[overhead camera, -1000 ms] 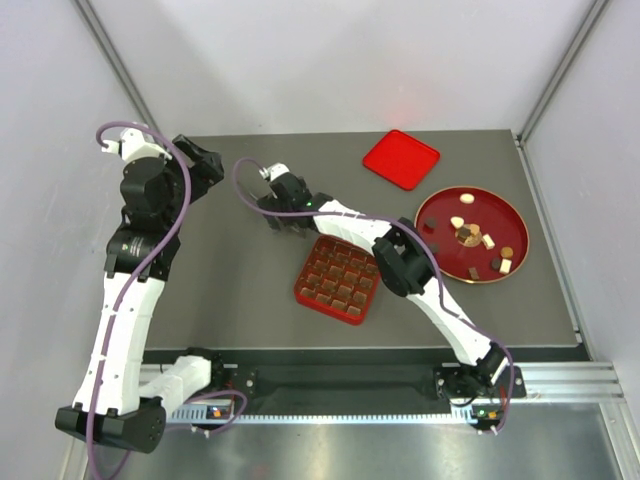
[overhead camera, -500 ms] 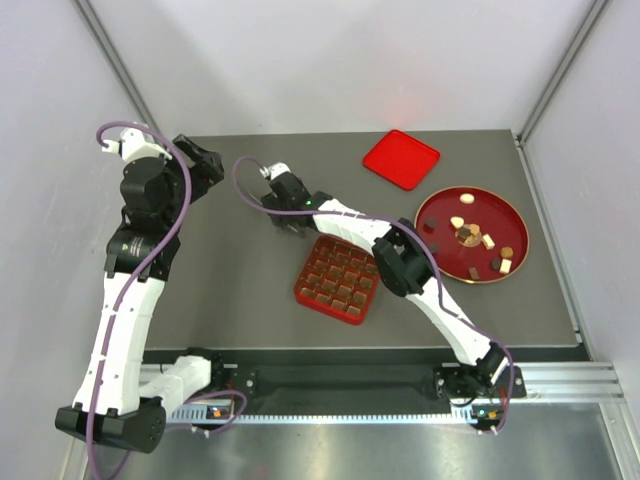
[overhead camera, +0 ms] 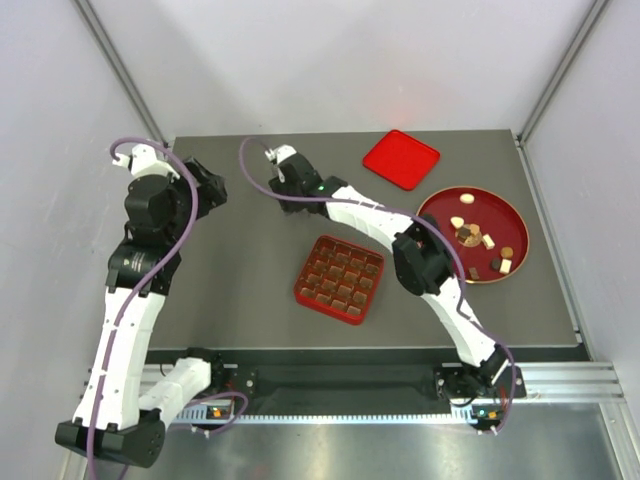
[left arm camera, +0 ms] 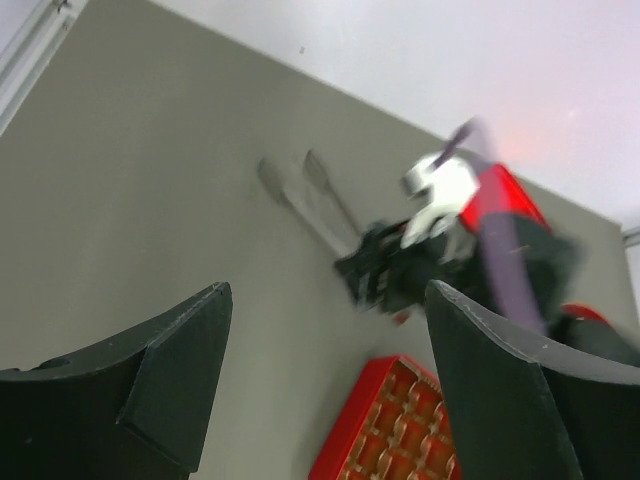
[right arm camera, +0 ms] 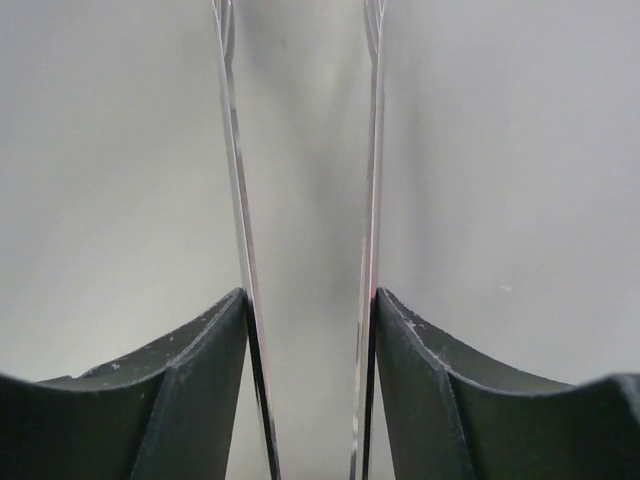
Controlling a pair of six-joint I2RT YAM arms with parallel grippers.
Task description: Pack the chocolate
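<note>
Several chocolate pieces [overhead camera: 466, 235], cream, tan and brown, lie on a round red plate [overhead camera: 436, 205] at the right. The red gridded tray [overhead camera: 306, 291] sits mid-table with its cells empty; it also shows in the left wrist view [left arm camera: 352, 440]. My right gripper [overhead camera: 285, 178] is far-left of the tray, away from the plate, shut on thin metal tongs [right arm camera: 232, 150], whose two blades [left arm camera: 320, 195] stand apart and hold nothing. My left gripper [overhead camera: 207, 186] is open and empty above the table's far left, and its jaws [left arm camera: 328, 290] are wide apart.
The flat red square lid [overhead camera: 401, 158] lies at the back of the table, behind the plate. White walls and metal frame posts close in the table on three sides. The right arm's forearm [overhead camera: 360, 212] stretches across above the tray's far side.
My right gripper with the tongs has moved from the tray's far-left corner toward the back of the table. My left arm has shifted slightly down.
</note>
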